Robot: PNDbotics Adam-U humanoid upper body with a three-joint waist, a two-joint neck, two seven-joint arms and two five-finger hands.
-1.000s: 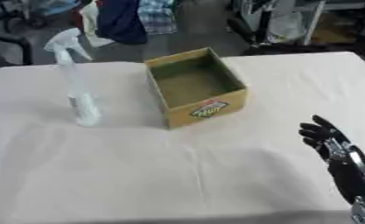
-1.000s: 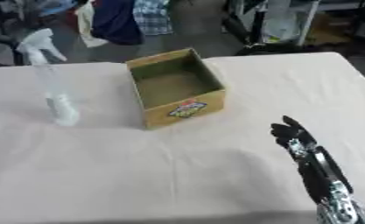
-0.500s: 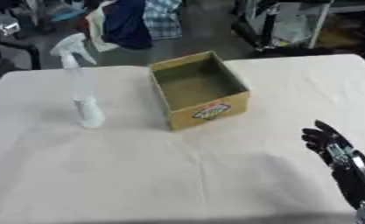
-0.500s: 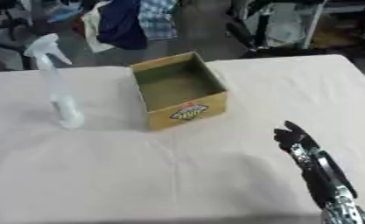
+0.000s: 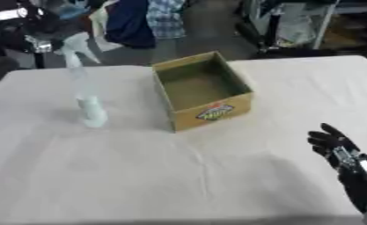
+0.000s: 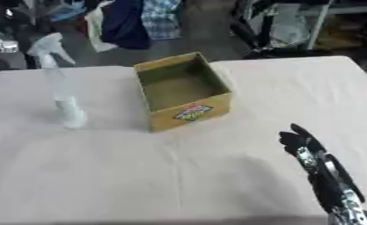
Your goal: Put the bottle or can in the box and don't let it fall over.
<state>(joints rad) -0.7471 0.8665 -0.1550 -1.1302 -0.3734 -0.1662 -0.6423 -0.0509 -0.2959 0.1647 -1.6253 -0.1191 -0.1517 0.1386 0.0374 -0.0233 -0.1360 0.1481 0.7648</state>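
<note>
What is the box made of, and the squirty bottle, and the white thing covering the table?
The box looks like brown cardboard: matte walls, a printed label in front. The spray bottle seems clear plastic, see-through and pale, with a white trigger top. The table cover is probably cloth, since it shows soft creases.

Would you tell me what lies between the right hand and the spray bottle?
The cardboard box stands roughly between the right hand and spray bottle; otherwise only bare tablecloth, in both eye views.
</note>
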